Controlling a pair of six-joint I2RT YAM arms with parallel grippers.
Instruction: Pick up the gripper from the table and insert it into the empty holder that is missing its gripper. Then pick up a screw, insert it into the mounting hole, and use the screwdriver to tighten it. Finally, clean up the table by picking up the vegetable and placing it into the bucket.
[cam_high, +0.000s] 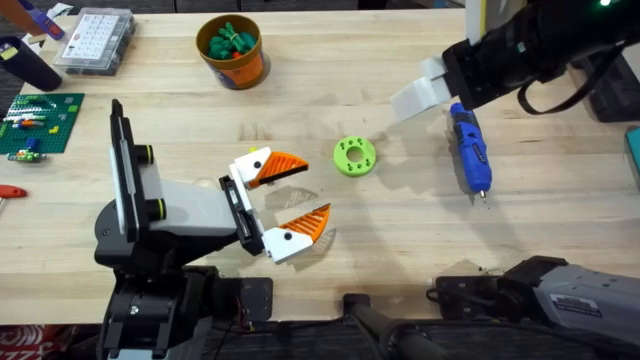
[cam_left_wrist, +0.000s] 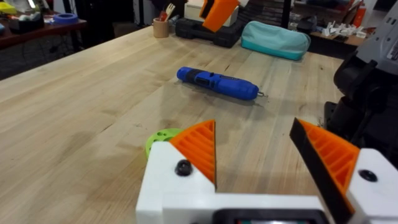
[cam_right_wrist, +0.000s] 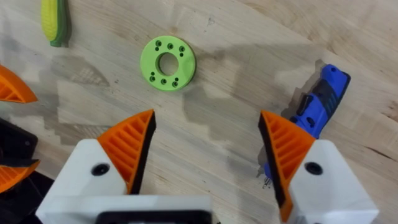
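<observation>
One screwdriver (cam_high: 469, 149) lies on the table (cam_high: 400, 220), right of the green disc (cam_high: 354, 156), partly hidden under my right gripper (cam_right_wrist: 205, 146). Both my grippers stand apart, empty; left gripper (cam_high: 296, 194) near the disc. One bucket (cam_high: 232, 50) beyond, green things inside.

Black jointed arms, white gripper bodies with black screws, orange ribbed pads (cam_right_wrist: 130, 146), black cables

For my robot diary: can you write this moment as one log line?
left gripper: open, low over table | right gripper: open, above screwdriver | green disc: on table | bucket: green things inside
</observation>
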